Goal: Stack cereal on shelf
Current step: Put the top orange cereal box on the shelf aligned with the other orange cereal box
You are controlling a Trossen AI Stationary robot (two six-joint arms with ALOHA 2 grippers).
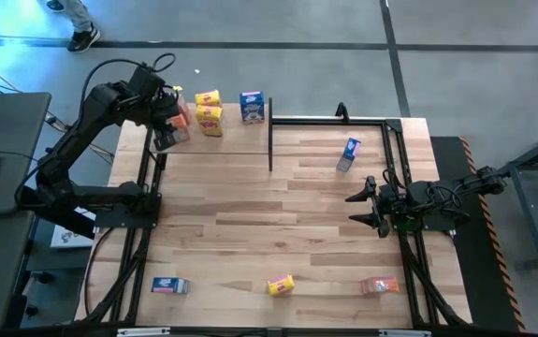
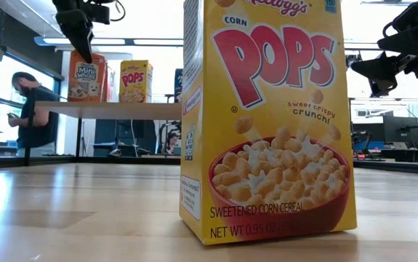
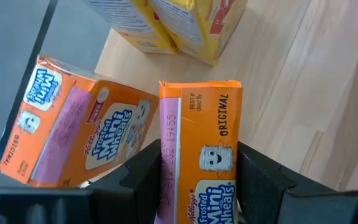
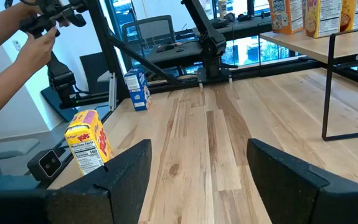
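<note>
— What's nearest us?

— Three boxes lie along the near edge of the surface (image 1: 250, 234): a blue box (image 1: 169, 285) on the left, a yellow box (image 1: 281, 285) in the middle, an orange box (image 1: 379, 285) on the right. In the low view the yellow one fills the foreground, standing upright.

— And the right arm?

— It waits at the right edge, about mid-depth. The right gripper (image 1: 366, 206) points in over the wood, its fingers apart, nothing between them.

— Anything past that?

— A second blue box (image 1: 349, 154) lies tilted near the right rear, under the black frame.

— Where's the shelf?

— At the far left corner, the shelf (image 1: 231, 140) is a raised light board on black posts. On it stand two yellow boxes (image 1: 209, 112), one just behind the other, and a blue box (image 1: 252, 106) near them to the right.

— The left arm?

— It reaches over the shelf's left end. The left gripper (image 3: 197, 180) is clamped on an orange box (image 3: 200, 149), fingers pressing its two sides. Just beside it another orange box (image 3: 79, 130) leans at the board's edge; I can't tell whether they touch.

— Anyone about?

— A person's hands (image 4: 32, 43) show in the right wrist view, beyond the surface.
</note>
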